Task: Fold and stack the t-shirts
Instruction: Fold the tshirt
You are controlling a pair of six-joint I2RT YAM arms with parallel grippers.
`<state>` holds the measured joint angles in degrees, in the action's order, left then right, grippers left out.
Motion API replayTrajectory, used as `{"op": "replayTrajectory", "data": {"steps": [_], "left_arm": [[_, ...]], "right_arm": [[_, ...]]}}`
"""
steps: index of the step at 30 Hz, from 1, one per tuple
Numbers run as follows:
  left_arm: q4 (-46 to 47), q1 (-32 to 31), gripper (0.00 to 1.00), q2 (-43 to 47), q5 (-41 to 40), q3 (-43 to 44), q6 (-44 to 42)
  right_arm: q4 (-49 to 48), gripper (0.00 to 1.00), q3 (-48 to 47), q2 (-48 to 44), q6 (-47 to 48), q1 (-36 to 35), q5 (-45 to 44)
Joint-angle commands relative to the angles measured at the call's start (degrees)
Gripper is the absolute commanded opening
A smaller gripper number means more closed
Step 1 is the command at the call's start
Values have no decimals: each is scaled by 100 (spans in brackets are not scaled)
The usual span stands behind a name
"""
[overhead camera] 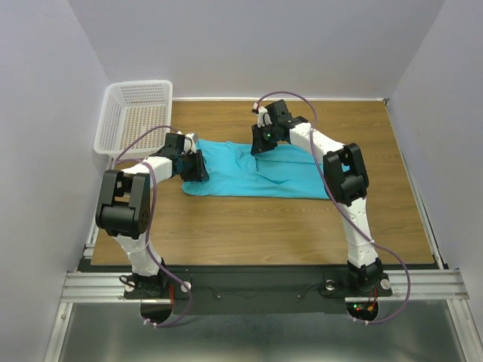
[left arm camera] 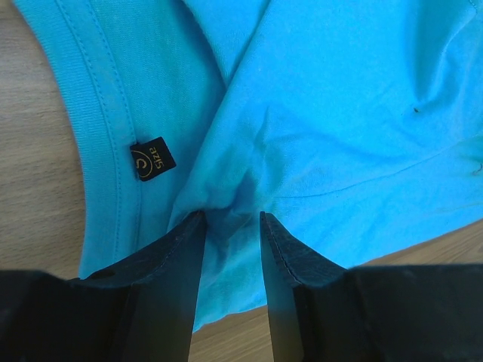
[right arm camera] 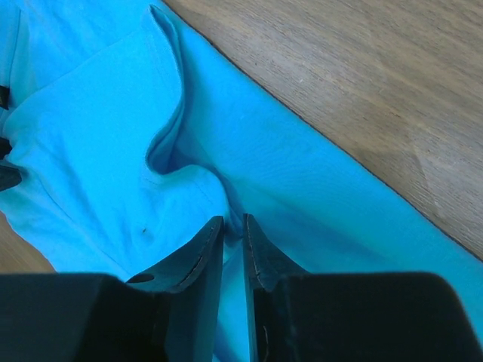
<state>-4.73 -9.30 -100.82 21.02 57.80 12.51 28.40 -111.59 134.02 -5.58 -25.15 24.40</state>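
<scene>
One turquoise t-shirt [overhead camera: 264, 173] lies spread and rumpled across the middle of the wooden table. My left gripper [overhead camera: 198, 167] is down at its left end, by the hem and the small dark label [left arm camera: 152, 158]. Its jaws [left arm camera: 232, 215] stand apart astride a puckered ridge of the t-shirt [left arm camera: 339, 113], and cloth fills the gap. My right gripper [overhead camera: 260, 145] is at the shirt's far edge. In the right wrist view its jaws [right arm camera: 233, 219] are nearly together, pinching a raised fold of the t-shirt [right arm camera: 90, 136].
A white mesh basket [overhead camera: 136, 113] stands at the table's far left corner, just behind my left arm. Bare wood [overhead camera: 264, 219] runs between the shirt and the arm bases. White walls close in the table on three sides.
</scene>
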Motion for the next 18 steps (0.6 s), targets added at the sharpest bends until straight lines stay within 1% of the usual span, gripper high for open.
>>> {"op": "replayTrajectory", "data": {"steps": [1, 2, 3, 5, 7, 14, 18], "left_arm": [[122, -28, 46, -8, 69, -23, -30], [113, -28, 46, -17, 69, -23, -30], [113, -19, 46, -8, 69, -23, -38], [113, -28, 46, -26, 69, -23, -38], [113, -28, 46, -26, 69, -23, -38], [113, -28, 46, -17, 43, -32, -47], [113, -28, 46, -26, 17, -23, -47]], "right_arm": [[16, 20, 85, -51, 84, 1, 47], [16, 17, 94, -60, 75, 1, 56], [16, 11, 85, -68, 75, 1, 64], [16, 5, 85, -104, 84, 1, 108], [7, 1, 85, -165, 84, 1, 152], [-1, 1, 67, -648, 215, 80, 12], [-1, 1, 163, -771, 260, 150, -85]]}}
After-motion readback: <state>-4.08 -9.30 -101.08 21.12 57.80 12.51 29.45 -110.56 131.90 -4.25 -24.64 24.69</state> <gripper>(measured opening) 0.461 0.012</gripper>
